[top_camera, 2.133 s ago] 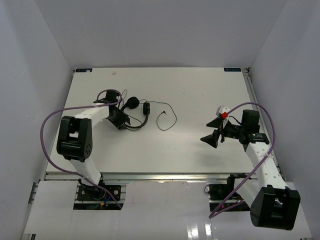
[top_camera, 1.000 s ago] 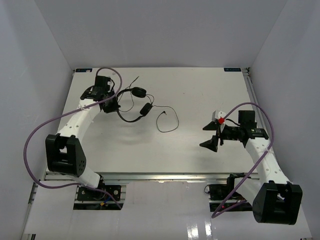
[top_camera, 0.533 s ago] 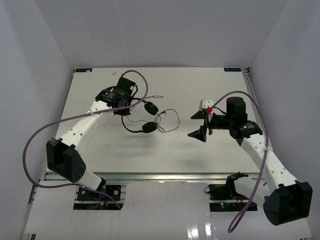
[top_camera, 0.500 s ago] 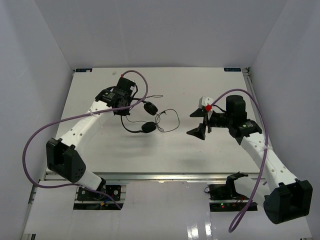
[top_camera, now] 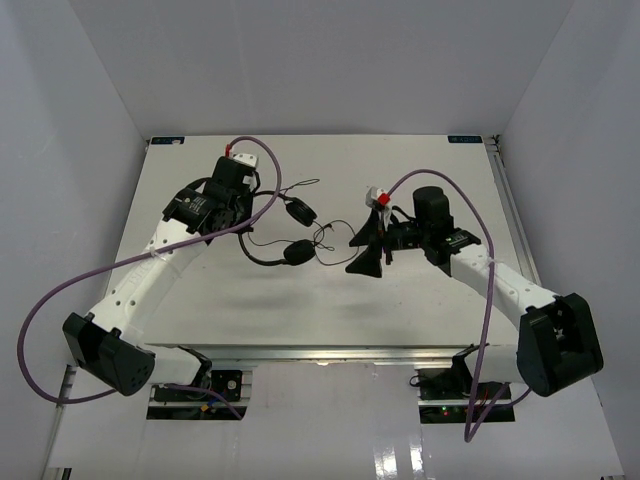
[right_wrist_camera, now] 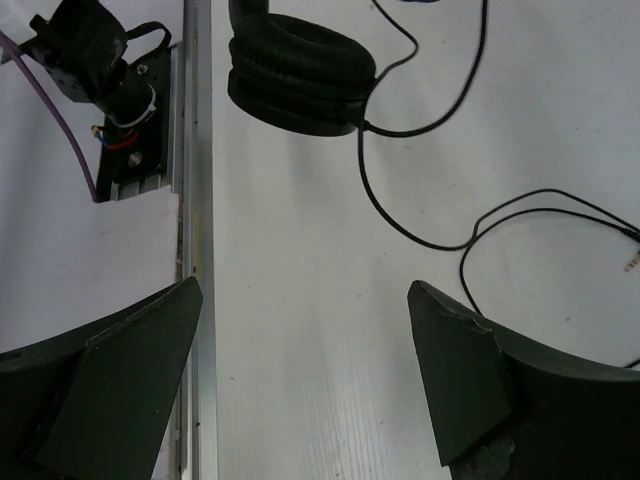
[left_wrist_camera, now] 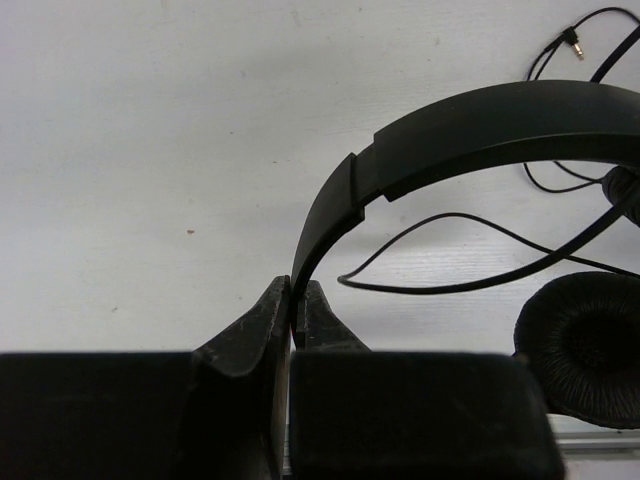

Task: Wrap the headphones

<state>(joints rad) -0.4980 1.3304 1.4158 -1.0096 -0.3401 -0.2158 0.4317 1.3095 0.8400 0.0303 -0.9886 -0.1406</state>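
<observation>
The black headphones (top_camera: 294, 252) hang from my left gripper (top_camera: 242, 218), which is shut on the thin headband (left_wrist_camera: 480, 125) near its middle. One round padded earcup (left_wrist_camera: 585, 345) shows at the right of the left wrist view. The thin cord (top_camera: 322, 236) loops on the white table beside the earcups and ends in a plug (left_wrist_camera: 570, 38). My right gripper (top_camera: 353, 255) is open just right of the cord, with nothing between its fingers. In the right wrist view an earcup (right_wrist_camera: 300, 75) and the cord (right_wrist_camera: 400, 220) lie ahead of the right gripper (right_wrist_camera: 300, 295).
An aluminium rail (right_wrist_camera: 190, 150) runs along the table's near edge, with the left arm's base mount (right_wrist_camera: 110, 90) beyond it. Thick purple cables (top_camera: 130, 265) arc off both arms. White walls close in the table on three sides.
My left arm picked the headphones up from the left of the table. My right gripper moved left, close to the cord, still open.
</observation>
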